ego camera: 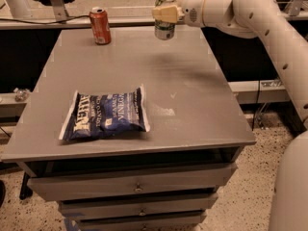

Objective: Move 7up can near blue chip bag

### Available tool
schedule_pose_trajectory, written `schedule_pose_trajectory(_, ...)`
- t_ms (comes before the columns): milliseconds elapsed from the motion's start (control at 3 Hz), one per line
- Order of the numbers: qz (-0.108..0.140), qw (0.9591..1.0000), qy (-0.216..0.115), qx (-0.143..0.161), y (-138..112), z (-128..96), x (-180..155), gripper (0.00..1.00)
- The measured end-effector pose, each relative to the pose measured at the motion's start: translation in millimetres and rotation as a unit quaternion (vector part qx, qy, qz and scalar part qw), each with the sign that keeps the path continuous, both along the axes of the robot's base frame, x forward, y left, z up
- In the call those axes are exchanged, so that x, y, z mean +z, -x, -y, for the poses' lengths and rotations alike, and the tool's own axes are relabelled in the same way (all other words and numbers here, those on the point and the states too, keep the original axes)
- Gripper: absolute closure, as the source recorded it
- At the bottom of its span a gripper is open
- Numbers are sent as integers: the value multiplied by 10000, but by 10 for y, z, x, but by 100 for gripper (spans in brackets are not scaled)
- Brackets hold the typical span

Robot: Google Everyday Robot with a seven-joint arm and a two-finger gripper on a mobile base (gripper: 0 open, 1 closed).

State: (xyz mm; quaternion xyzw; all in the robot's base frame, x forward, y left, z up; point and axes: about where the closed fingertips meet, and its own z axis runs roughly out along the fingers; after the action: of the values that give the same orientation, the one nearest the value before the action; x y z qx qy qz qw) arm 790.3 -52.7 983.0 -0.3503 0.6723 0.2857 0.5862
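Note:
The 7up can [164,29], green and white with a silver top, hangs above the far edge of the grey table [192,95], lifted clear of the surface. My gripper [165,13] is shut on its upper part, the white arm reaching in from the right. The blue chip bag [106,115] lies flat on the near left part of the table, well in front of and to the left of the can.
A red-orange can [100,25] stands upright at the far left of the table. Drawers [137,186] run below the table's front edge. A ledge and dark equipment sit behind the table; speckled floor lies to the right.

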Motion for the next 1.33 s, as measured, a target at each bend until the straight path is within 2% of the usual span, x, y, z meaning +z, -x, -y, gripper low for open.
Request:
schedule_pose_trajectory(333,0,10000,0,1,0,-1,0,100)
schedule_pose_trajectory(667,-105,9995,73,291,190,-125,-100,100)
schedule_pose_trajectory(1000,-7,9988,122,466,603,-166,-47,100)
schedule_pose_trajectory(1333,7,9975,255,658,1192,-179,-143,100)
